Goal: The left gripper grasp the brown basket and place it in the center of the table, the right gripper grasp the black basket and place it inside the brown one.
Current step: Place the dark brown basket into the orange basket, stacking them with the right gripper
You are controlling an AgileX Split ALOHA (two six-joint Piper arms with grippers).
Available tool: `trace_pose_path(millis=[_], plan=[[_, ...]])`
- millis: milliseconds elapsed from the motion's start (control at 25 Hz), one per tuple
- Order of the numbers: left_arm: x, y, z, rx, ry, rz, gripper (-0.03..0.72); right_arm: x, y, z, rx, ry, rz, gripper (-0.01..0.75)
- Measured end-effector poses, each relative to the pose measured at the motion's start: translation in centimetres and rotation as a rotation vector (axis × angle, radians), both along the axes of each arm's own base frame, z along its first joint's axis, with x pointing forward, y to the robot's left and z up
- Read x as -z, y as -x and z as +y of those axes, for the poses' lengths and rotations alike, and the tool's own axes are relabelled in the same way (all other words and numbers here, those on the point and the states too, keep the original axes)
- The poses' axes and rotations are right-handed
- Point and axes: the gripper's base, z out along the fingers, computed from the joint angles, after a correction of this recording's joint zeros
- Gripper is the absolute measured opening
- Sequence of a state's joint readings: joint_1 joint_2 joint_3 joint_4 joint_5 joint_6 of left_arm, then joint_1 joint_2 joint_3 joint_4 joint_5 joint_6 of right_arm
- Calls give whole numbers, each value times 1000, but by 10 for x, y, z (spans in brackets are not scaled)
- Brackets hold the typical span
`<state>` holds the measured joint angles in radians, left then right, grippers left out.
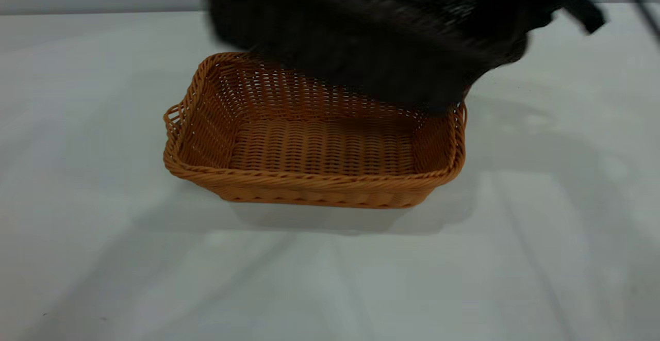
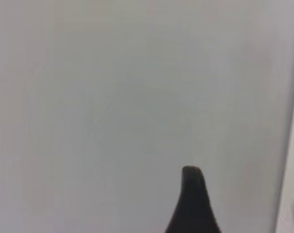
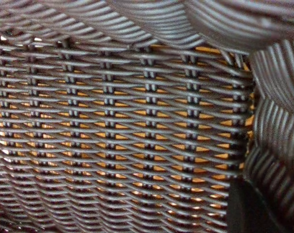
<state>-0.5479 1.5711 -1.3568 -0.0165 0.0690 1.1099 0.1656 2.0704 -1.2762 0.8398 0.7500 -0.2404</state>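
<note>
Right gripper (image 1: pixel 582 13), nearly closed, is holding the dark woven wicker black basket (image 1: pixel 371 31) hanging (blurred, tilted) over the orange-tan woven brown basket (image 1: pixel 314 145), which is resting on the white table (image 1: pixel 77 176).

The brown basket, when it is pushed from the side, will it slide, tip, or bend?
The brown basket would probably slide, not tip: it sits low and wide on the smooth table. Its open weave suggests little weight. The braided rim looks fairly stiff, though the walls may flex slightly.
</note>
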Motion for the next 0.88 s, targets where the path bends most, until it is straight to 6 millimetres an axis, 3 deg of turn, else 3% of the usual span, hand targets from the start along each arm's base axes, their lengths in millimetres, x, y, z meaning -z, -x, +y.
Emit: trace_pose_path(millis=[120,200,600,880], plan=[[-7,4,2,-3,17,-11,500,12,3,25,-45,23,-5,92],[-7,5,3,-9,28,3,500,20,0,31,-75,49,-3,92],[-5,5,3,-16,36,30,500,51,-2,32,-174,158,45,92],[-5,5,3,-16,36,31,500,54,-4,31,-177,190,13,116]])
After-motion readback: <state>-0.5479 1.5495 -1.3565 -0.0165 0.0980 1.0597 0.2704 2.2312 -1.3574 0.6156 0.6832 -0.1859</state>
